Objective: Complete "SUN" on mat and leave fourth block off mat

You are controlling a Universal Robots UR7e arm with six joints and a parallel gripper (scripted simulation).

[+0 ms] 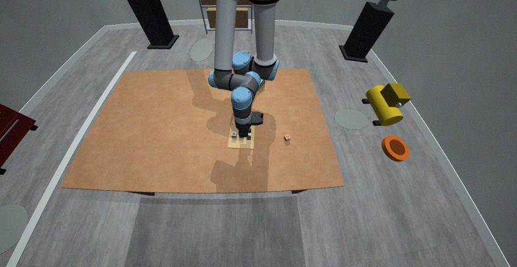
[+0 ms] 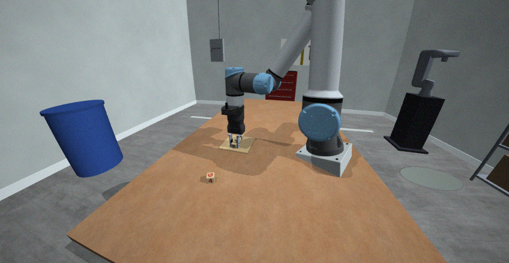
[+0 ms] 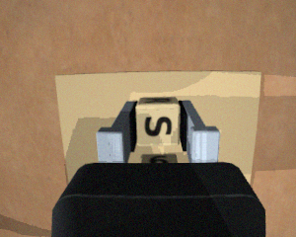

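Note:
The small tan mat (image 1: 241,139) lies mid-table; it also shows in the exterior view (image 2: 237,143) and the wrist view (image 3: 158,115). My gripper (image 3: 158,116) stands upright over it, low on the mat. A wooden block with a black S on top (image 3: 159,126) sits flat on the mat between the fingers, which stand slightly apart from its sides. A sliver of another block (image 3: 159,158) shows just under the gripper body. In the top view a block with a blue letter (image 1: 233,133) sits on the mat beside the gripper (image 1: 244,136). The fourth block, with red letters (image 1: 287,137), lies off the mat.
The red-lettered block also shows in the exterior view (image 2: 210,178), on bare table between the mat and the near edge. The robot base (image 2: 323,153) stands to the right of the mat. A blue bin (image 2: 81,137) stands off the table's left side.

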